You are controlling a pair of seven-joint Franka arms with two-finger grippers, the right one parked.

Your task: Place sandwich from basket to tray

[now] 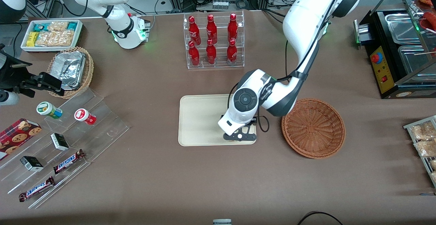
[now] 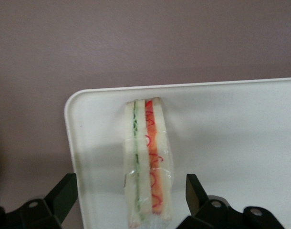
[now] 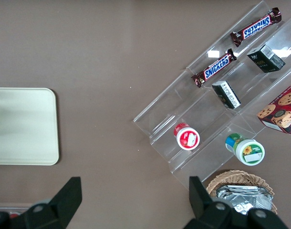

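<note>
on the tray (image 1: 197, 119): sandwich (image 2: 148, 164) lying on the cream surface, just beside a rounded corner, filling edge facing up toward the wrist camera
sandwich: showing green and red stripes between pale bread, wrapped in clear film, hidden under the arm in the front view
gripper (image 1: 239, 137): hovering over the tray's edge nearest the front camera, at the end toward the basket
fingers (image 2: 64, 193): spreading wide on either side of the sandwich, not touching it, holding nothing
basket (image 1: 313, 128): sitting on the brown table just beside the tray, toward the working arm's end, showing only bare weave inside
bottle rack (image 1: 214, 40): standing farther from the front camera than the tray, holding six red bottles
tan basket (image 1: 89, 70): lying toward the parked arm's end, carrying silver foil packs
clear shelf (image 1: 61, 143): displaying snickers bars, small boxes and two capped cups, toward the parked arm's end
</note>
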